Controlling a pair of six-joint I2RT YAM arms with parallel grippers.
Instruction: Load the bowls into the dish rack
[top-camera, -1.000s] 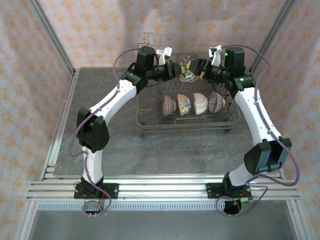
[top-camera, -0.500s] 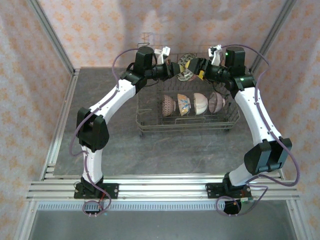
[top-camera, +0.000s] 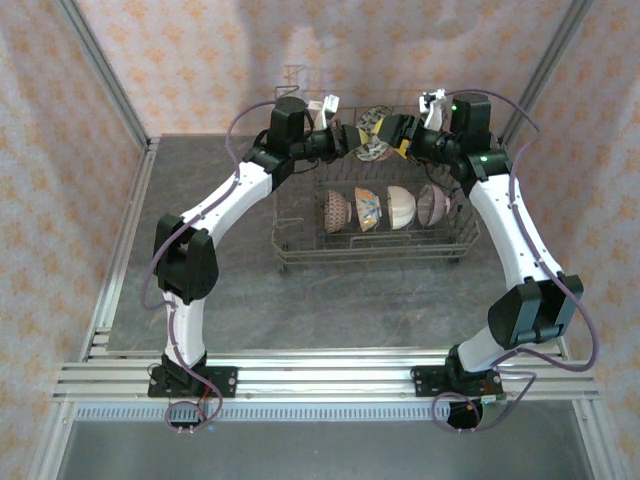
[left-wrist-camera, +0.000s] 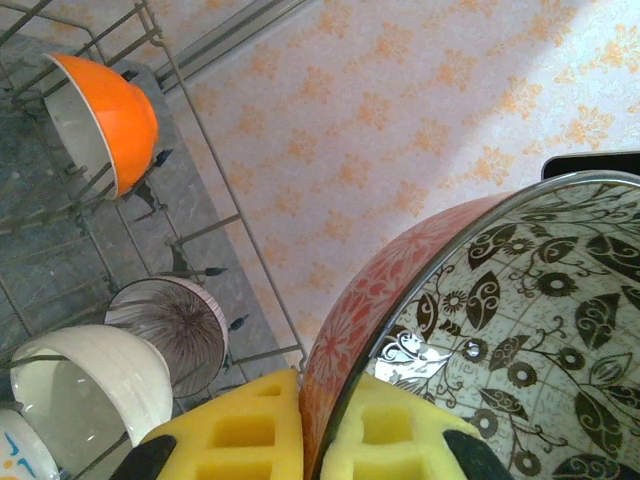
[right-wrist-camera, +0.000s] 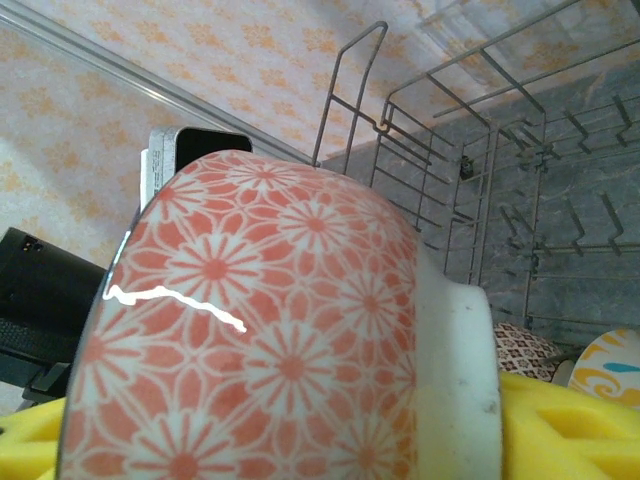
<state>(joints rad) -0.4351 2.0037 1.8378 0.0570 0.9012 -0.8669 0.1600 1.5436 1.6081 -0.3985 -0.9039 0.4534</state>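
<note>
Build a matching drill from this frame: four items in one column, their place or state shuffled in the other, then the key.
Items
1. bright orange ceramic bowl
2. red daisy-print ceramic bowl
3. cream-white ceramic bowl
4. grey wire dish rack

Place or state
A. stands on the grey table
B. on edge in the rack, beside the purple-streaked bowl
C. held in the air, rim pinched by the left claw
D. on edge in the rack, apart from the other bowls

Pairs: 1-D, 2-C, 3-B, 4-A
</note>
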